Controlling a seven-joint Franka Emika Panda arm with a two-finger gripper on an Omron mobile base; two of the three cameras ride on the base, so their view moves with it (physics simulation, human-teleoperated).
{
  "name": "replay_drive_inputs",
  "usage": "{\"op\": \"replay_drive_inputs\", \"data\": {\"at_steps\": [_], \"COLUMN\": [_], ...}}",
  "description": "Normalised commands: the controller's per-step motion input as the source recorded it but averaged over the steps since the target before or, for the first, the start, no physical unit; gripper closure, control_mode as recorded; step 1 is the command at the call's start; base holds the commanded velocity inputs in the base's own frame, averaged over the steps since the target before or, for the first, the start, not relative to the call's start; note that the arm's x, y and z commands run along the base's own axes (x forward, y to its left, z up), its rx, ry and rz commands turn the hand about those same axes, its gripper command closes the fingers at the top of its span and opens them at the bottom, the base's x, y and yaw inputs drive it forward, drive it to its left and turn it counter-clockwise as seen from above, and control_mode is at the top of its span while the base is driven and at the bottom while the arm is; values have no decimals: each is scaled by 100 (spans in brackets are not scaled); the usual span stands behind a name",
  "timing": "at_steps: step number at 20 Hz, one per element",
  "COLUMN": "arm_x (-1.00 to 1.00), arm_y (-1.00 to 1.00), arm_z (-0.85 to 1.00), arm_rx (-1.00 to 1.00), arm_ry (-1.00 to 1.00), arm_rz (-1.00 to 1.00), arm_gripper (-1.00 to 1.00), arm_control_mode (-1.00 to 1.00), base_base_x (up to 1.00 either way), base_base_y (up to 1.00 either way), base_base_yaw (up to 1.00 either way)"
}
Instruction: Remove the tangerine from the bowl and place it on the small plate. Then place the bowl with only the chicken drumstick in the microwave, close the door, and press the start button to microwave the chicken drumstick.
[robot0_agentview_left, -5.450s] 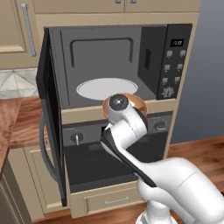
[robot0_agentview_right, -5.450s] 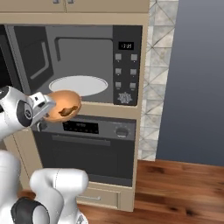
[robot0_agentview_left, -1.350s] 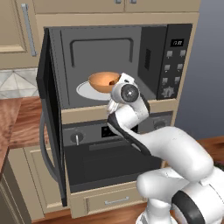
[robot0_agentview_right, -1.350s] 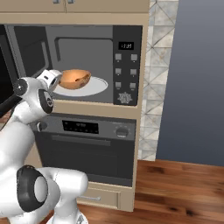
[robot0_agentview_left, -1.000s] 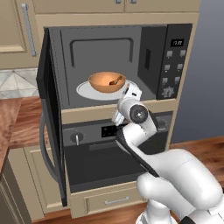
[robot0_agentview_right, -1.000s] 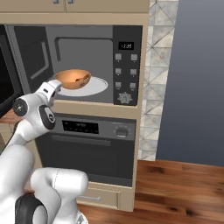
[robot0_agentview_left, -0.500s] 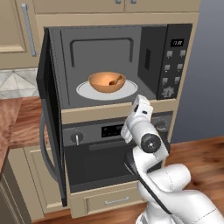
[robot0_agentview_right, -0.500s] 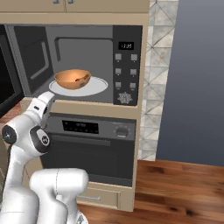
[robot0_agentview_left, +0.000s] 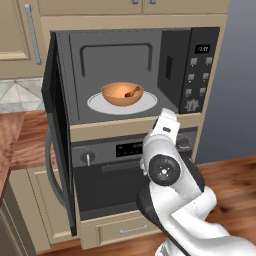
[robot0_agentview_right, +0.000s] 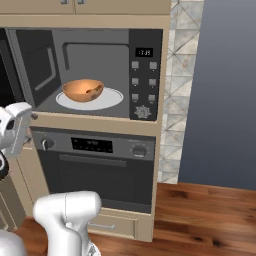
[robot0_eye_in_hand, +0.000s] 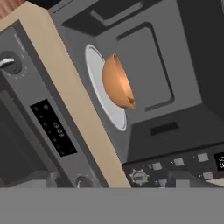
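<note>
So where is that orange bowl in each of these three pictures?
Left base view: bowl sits centre, slightly above the middle, on the white turntable inside the open microwave.
Right base view: bowl upper left.
Hand view: bowl centre, seen tipped sideways.
Shared landmark: the turntable.

Microwave clock display on right-hand button panel showing pale digits, reading roughly "13:35" in right base view; exact digits uncertain. Same display in left base view glowing but too small to read. Oven control strip below microwave showing faint pale marks, not resolving into legible characters; same strip in hand view looking blurred. Microwave buttons carrying no readable labels.
</note>
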Motion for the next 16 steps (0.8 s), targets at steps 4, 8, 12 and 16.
{"op": "replay_drive_inputs", "data": {"at_steps": [4,8,12,16], "arm_x": [-100,-100,-100,-100], "arm_y": [-49,-51,-52,-16], "arm_z": [0,0,0,0], "arm_rx": [0,0,0,0], "arm_ry": [-4,-5,-7,-9], "arm_rz": [-11,-5,-1,0], "arm_gripper": [-100,-100,-100,-100], "arm_control_mode": [-100,-100,-100,-100], "base_base_x": [0,0,0,0], "base_base_y": [0,0,0,0], "base_base_yaw": [0,0,0,0]}}
